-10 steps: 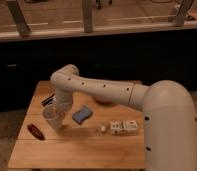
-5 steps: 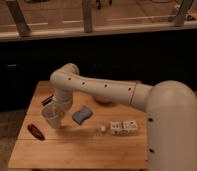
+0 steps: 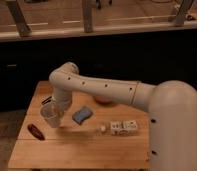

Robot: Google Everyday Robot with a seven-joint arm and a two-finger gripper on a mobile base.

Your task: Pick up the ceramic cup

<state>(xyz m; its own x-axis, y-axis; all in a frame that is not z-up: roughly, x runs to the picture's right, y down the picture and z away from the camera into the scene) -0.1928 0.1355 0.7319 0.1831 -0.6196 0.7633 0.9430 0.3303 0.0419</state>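
Nearest the camera, the wooden table (image 3: 82, 150) shows bare boards along its front edge. Just beyond, a dark red object (image 3: 36, 131) lies near the left edge, and a small white box with dark markings (image 3: 124, 127) sits toward the right, with a tiny pale piece (image 3: 103, 128) just left of it. The blue sponge (image 3: 82, 115) lies in the middle.

Left of the sponge, the ceramic cup (image 3: 50, 116) is tilted, its rim turned up and left, and it sits slightly higher than half a second ago, seemingly lifted off the boards. The gripper (image 3: 50, 106) is right at the cup's rim, below the bent wrist; its fingers clasp the cup.

Farther back, an orange bowl (image 3: 104, 101) peeks out under the forearm, mostly hidden. The robot's white body (image 3: 177, 130) is cut off at the right edge.
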